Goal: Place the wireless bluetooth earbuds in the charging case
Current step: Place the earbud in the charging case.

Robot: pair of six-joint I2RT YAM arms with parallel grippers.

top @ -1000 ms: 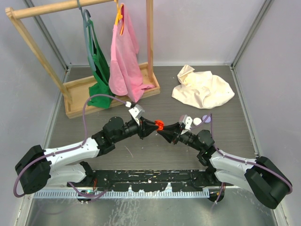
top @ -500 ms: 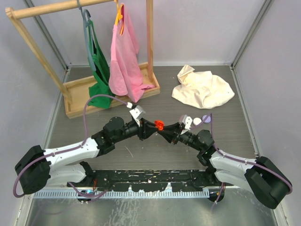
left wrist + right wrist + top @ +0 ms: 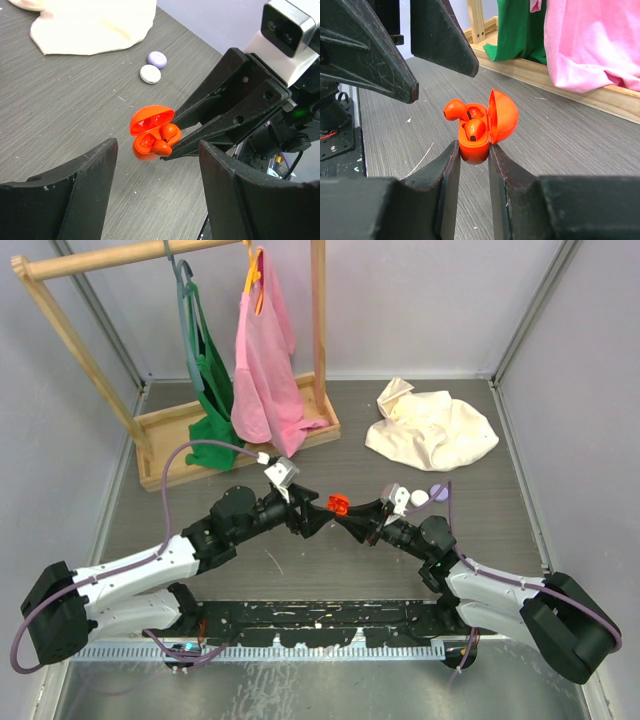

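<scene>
Above the middle of the table, seen from overhead, the two arms meet nose to nose. The right gripper [image 3: 351, 519] is clamped on a small red charging case [image 3: 337, 504], held up off the tabletop. The left gripper [image 3: 311, 516] sits just beside the case without touching it. A white round case [image 3: 418, 497] and a lilac round case [image 3: 438, 491] lie on the table near the right arm, and a cream cloth [image 3: 430, 425] lies farther back.

From the left wrist, that arm's own fingers [image 3: 75, 192] stand well apart with nothing between them. Beyond them the red case's lid [image 3: 151, 119] is swung open, and both red earbuds [image 3: 169, 132] show in the base.

From the right wrist, the fingers pinch the lower part of the case from both sides. The seated earbud [image 3: 475, 129] lies down in its pocket. The raised earbud [image 3: 454, 109] pokes up over the rim on the side facing the left arm, and whether it is fully home I cannot tell.

The step in hand looks like placing the second earbud. The next move probably calls for a gentle press on the raised one until it drops in, then shutting the lid while the right arm keeps the case level.
</scene>
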